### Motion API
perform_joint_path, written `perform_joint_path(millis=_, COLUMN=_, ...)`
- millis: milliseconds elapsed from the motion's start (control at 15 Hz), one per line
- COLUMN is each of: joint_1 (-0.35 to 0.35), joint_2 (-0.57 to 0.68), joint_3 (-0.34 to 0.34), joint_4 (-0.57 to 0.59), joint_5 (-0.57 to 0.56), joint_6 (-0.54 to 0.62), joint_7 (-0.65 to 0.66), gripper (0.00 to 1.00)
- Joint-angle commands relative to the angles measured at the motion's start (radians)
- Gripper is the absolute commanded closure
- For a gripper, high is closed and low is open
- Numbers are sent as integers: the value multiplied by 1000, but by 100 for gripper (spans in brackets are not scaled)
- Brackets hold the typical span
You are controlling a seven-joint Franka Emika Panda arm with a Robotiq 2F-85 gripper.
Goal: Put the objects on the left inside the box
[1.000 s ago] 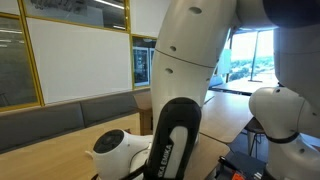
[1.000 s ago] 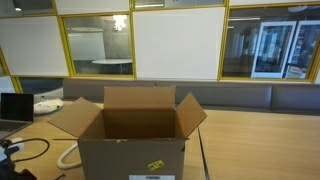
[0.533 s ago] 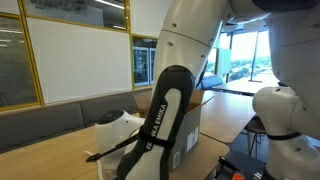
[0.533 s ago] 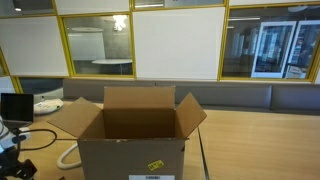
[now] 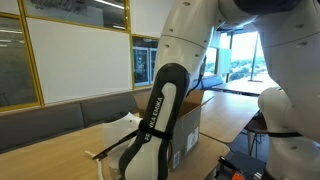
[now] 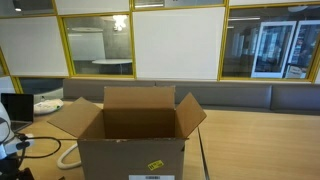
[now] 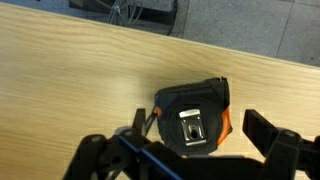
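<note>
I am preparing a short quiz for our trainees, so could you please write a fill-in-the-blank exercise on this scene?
1. The top flaps of the cardboard box stand ___.
2. In the wrist view, the black-and-orange item lies on a ___ table.
3. The end effector has its jaws ___ and holds nothing.
4. The white cord is not yet ___ the box.

Missing words: open; wooden; open; inside.

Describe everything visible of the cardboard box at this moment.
The box is brown cardboard and stands upright on the wooden table with its top flaps spread open. Its front bears a small yellow sticker and a white label at the bottom edge. The visible inside looks empty. A white cord lies beside it; contact is unclear.
</note>
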Motion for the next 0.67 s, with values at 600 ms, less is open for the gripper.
perform_joint_path(millis=600, joint_1=-358, joint_2=43, joint_3=309, joint_4=-38, joint_5=148, joint_6=123, joint_7=-231, gripper=0)
